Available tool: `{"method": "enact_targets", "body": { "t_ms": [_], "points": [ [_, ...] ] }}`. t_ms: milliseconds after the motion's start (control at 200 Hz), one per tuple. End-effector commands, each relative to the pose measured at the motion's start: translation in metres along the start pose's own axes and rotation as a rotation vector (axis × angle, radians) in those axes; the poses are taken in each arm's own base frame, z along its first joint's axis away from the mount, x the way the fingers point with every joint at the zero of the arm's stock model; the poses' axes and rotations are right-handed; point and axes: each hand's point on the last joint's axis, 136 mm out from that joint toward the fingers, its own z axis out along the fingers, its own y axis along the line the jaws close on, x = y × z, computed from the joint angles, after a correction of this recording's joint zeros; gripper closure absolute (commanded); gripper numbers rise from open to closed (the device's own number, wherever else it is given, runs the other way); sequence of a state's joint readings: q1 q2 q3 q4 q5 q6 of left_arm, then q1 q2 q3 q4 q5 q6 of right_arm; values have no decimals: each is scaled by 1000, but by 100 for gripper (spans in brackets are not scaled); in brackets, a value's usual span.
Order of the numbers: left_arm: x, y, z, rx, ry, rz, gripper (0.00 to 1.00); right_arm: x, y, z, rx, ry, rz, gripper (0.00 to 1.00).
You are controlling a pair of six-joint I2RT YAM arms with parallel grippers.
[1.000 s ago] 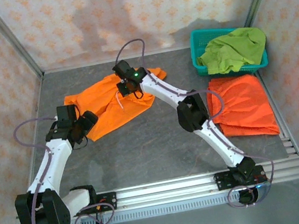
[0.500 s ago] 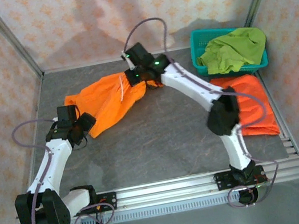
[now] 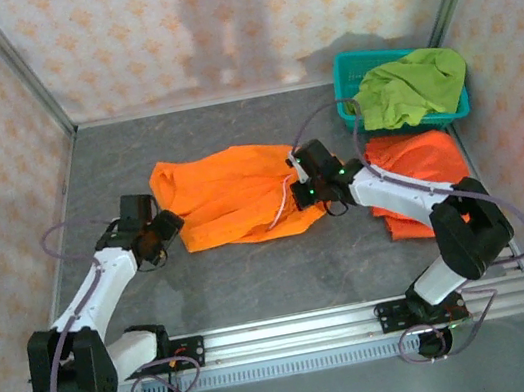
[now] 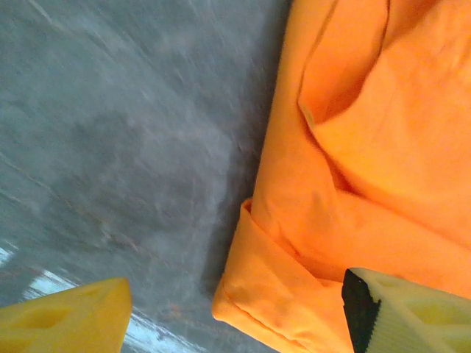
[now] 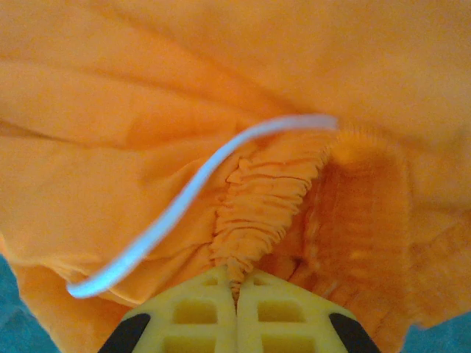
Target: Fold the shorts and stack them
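On table (image 3: 255, 273): right gripper (image 5: 237, 283) clamped on orange shorts (image 3: 232, 196) waistband; left gripper (image 3: 161, 236) spread wide beside hem.

We find no readable txt, labels, brand marks, nos. or signs in any view. The patterned walls (image 3: 162, 31) carry only a repeating ornament, no letters.

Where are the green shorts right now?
In the top view, the lime-green shorts are heaped in the teal basket at the far right corner of the table, just behind the orange shorts lying by the right edge.
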State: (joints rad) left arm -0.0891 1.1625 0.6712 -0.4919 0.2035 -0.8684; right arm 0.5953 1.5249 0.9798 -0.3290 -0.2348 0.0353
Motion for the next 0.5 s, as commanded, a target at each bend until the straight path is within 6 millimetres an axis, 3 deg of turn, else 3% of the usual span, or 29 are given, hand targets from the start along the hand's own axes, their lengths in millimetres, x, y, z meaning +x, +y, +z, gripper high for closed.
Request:
{"method": "enact_targets", "body": {
  "t_ms": [0,170,350,445,495],
  "points": [
    [11,-13,13,32,39,-37,24,-31,8,-12,-35,-144,55,99],
    [19,-23,30,51,96,-56,27,-33,7,-15,-28,-153,53,99],
    [25,-21,40,18,122,-45,40,-36,5,-17,-11,-160,47,99],
    [28,-18,47,9,129,-59,56,-41,6,-22,-11,-174,49,99],
    [27,-18,48,5,123,-59,70,-46,6,-25,-10,-186,50,99]
  ]
}}
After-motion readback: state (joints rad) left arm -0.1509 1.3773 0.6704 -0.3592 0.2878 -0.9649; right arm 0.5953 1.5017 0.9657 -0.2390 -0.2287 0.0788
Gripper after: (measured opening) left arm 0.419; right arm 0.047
